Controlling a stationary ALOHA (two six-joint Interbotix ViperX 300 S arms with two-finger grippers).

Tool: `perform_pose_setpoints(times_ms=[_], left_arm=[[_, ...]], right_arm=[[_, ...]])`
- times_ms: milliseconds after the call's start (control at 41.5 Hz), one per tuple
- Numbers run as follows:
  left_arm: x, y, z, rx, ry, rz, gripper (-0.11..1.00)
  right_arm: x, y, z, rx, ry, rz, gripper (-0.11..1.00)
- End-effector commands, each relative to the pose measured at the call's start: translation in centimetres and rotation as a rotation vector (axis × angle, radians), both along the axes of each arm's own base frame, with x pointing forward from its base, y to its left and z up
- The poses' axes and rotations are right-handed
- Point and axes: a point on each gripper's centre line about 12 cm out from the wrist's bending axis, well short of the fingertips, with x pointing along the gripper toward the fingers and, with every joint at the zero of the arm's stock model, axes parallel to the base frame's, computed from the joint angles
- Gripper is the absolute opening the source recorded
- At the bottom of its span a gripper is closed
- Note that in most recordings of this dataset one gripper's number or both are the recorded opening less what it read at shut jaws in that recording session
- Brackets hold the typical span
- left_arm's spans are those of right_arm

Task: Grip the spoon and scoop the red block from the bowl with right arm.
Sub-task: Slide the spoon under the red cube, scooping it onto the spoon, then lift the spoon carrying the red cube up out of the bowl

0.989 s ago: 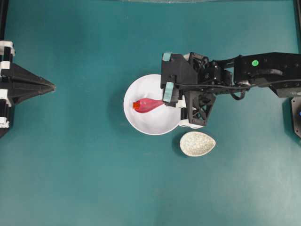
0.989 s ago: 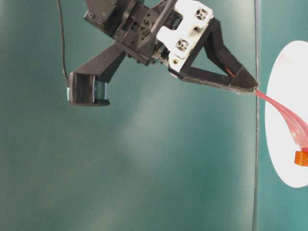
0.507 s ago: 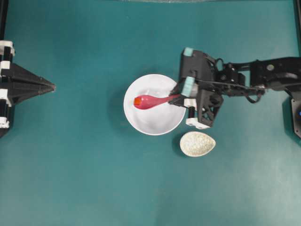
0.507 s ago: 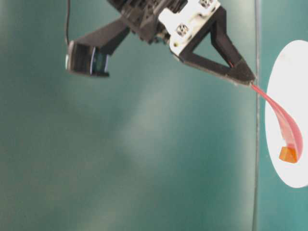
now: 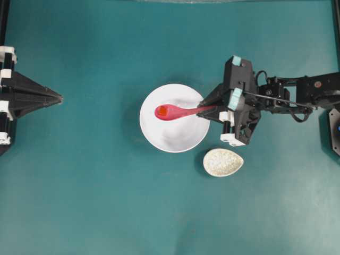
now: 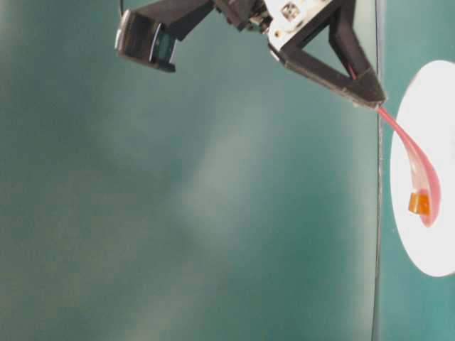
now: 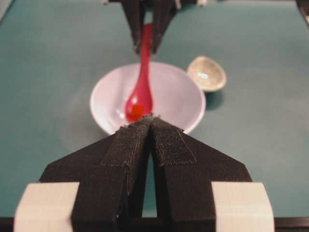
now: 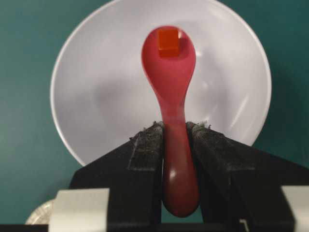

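My right gripper (image 5: 206,109) is shut on the handle of the magenta spoon (image 5: 178,111), and both pads press the handle (image 8: 176,145) in the right wrist view. The spoon's scoop hangs over the white bowl (image 5: 175,141) with the small red block (image 5: 161,111) lying in it, near the tip (image 8: 168,40). In the table-level view the spoon (image 6: 416,167) slopes down from the fingertips toward the bowl (image 6: 426,249) with the block (image 6: 419,204) inside. My left gripper (image 5: 59,98) rests shut at the far left, well apart from the bowl (image 7: 178,96).
A small speckled grey-white teardrop dish (image 5: 223,162) lies just right of and below the bowl, under my right wrist. It shows again as the speckled dish (image 7: 206,73) in the left wrist view. Teal table surface surrounds everything.
My right arm has drawn back to the right and come down a little, carrying the spoon. The red block went from the spoon's tip edge into the scoop and moved with it. The left arm stayed still.
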Motion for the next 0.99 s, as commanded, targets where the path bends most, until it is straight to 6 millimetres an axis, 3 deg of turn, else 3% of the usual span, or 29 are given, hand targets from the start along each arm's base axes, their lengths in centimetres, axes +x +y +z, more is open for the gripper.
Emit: perform_pose_setpoints(times_ms=[0, 314, 965], left_arm=[[0.2, 0.1, 0.8, 0.001, -0.021, 0.003, 0.0], [0.2, 0.1, 0.7, 0.001, -0.02, 0.003, 0.0], [0.2, 0.1, 0.9, -0.004, -0.025, 0.004, 0.0]], right_arm=[[-0.1, 0.0, 0.8, -0.004, -0.056, -0.005, 0.24], [-0.9, 0.1, -0.3, -0.014, -0.089, -0.011, 0.24], [-0.7, 1.0, -2.2, -0.007, -0.072, 0.005, 0.24]])
